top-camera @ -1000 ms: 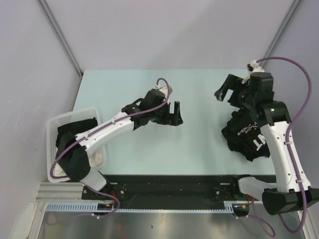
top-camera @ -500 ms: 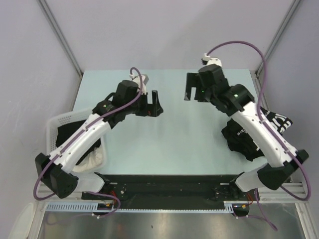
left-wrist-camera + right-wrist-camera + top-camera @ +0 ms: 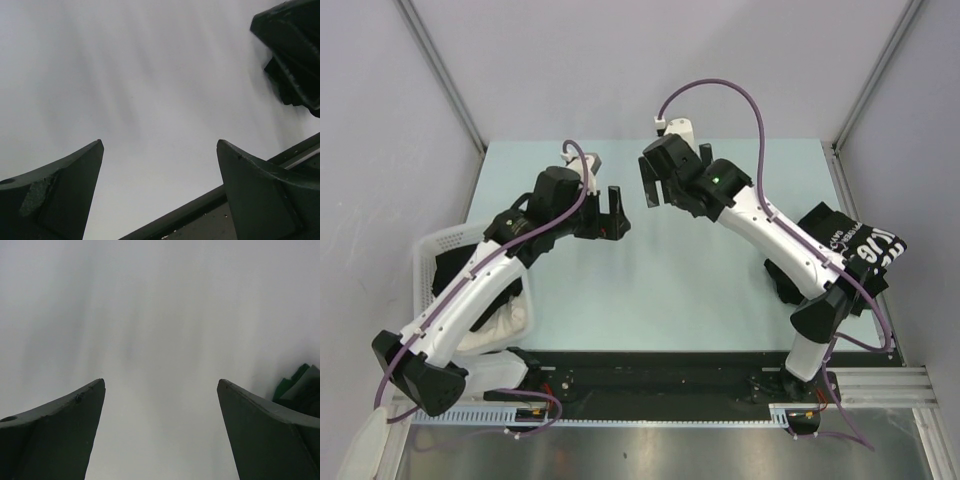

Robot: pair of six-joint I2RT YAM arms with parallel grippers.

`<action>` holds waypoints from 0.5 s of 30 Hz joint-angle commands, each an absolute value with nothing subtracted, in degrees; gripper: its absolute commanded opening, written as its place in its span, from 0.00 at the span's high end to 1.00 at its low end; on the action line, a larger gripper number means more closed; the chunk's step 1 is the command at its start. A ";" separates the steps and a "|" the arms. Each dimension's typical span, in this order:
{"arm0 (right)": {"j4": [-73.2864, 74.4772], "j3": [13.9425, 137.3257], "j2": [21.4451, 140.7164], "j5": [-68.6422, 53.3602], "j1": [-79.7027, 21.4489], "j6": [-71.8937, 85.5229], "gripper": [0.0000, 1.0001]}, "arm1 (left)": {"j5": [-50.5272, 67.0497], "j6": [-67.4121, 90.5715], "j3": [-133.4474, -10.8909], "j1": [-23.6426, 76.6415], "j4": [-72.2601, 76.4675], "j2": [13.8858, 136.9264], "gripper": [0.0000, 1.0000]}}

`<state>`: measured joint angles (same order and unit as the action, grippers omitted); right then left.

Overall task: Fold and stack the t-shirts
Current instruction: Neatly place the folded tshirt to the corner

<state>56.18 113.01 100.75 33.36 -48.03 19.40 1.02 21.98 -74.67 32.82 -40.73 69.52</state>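
Left gripper (image 3: 608, 212) and right gripper (image 3: 657, 188) hang close together over the far middle of the table (image 3: 700, 285), jaws of both spread wide, nothing held. Black t-shirts (image 3: 850, 245) heaped at right edge, white lettering showing. More in the basket (image 3: 424, 262), near left.

A pale mint-green table (image 3: 650, 290) filled the middle of the overhead view, boxed in by plain grey-lavender walls (image 3: 650, 70) behind and on both sides. Two slim metal struts ran diagonally down the panels, one to the table's far left corner (image 3: 438, 70), one to its far right corner (image 3: 880, 70). A black rail (image 3: 660, 375) lay along the table's near edge, with a white slotted strip (image 3: 650, 421) just beyond it and a brushed metal surface (image 3: 650, 455) nearest the camera. The light was soft and even, leaving only faint shadows.
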 commanded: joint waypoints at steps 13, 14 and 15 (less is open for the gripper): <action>50.36 131.56 109.60 30.41 -47.72 10.46 0.00 | -5.53 22.50 -75.59 31.90 -41.04 67.76 0.01; 50.10 132.09 110.30 30.15 -47.72 10.28 0.00 | -5.89 22.24 -75.76 31.82 -41.13 67.85 0.01; 50.10 132.45 110.56 29.97 -47.72 9.76 0.00 | -6.24 22.15 -76.02 31.82 -41.13 67.76 0.01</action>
